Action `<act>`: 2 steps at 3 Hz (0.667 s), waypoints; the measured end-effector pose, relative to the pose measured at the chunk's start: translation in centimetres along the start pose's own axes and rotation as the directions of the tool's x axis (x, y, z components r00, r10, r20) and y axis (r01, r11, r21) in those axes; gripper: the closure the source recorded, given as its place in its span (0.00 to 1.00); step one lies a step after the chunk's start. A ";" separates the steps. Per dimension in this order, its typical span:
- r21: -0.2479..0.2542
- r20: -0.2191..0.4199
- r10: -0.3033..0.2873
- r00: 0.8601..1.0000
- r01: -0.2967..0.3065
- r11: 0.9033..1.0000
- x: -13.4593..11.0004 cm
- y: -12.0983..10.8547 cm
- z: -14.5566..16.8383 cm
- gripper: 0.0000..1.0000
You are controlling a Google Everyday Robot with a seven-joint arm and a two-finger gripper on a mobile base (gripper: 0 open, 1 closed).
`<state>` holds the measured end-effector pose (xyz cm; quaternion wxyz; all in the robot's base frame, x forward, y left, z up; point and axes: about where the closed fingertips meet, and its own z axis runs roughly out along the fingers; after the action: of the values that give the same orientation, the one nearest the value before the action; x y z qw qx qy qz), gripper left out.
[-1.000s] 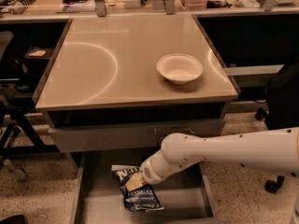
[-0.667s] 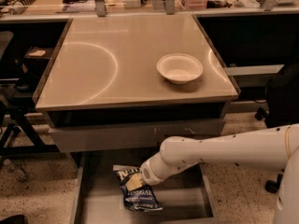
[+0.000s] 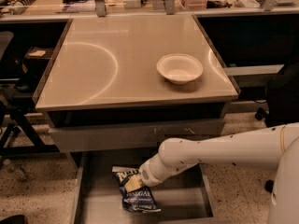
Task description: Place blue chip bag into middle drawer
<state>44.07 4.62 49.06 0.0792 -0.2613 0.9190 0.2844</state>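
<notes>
The blue chip bag (image 3: 138,197) is a crinkly dark-blue foil bag with white lettering. It is held in my gripper over the open middle drawer (image 3: 180,202), left of its centre, with its white top band towards the back. My gripper (image 3: 135,183) reaches down from the right on a white arm (image 3: 210,150). It sits on the bag's upper part and hides that part. The drawer's low side walls show at left (image 3: 77,190) and right (image 3: 208,195).
A white round bowl (image 3: 180,68) stands on the tan tabletop (image 3: 93,64), right of centre. A closed grey drawer front with pale scratch marks (image 3: 135,135) overhangs the open drawer. Chair legs (image 3: 18,129) stand at the left and a dark chair (image 3: 282,97) at the right. Clutter lines the far shelf.
The arm has shifted slightly to the left. The bag hangs in nearly the same spot over the drawer, with the gripper still at its top.
</notes>
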 end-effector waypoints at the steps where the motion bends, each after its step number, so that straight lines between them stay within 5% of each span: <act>1: -0.014 0.010 0.028 1.000 -0.028 1.000 0.1 -0.2 2.8 1.00; 2: -0.019 0.034 0.053 0.998 -0.053 0.998 -0.3 -0.9 4.9 1.00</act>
<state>44.77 6.92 44.65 0.0850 -0.2325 0.9216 0.2990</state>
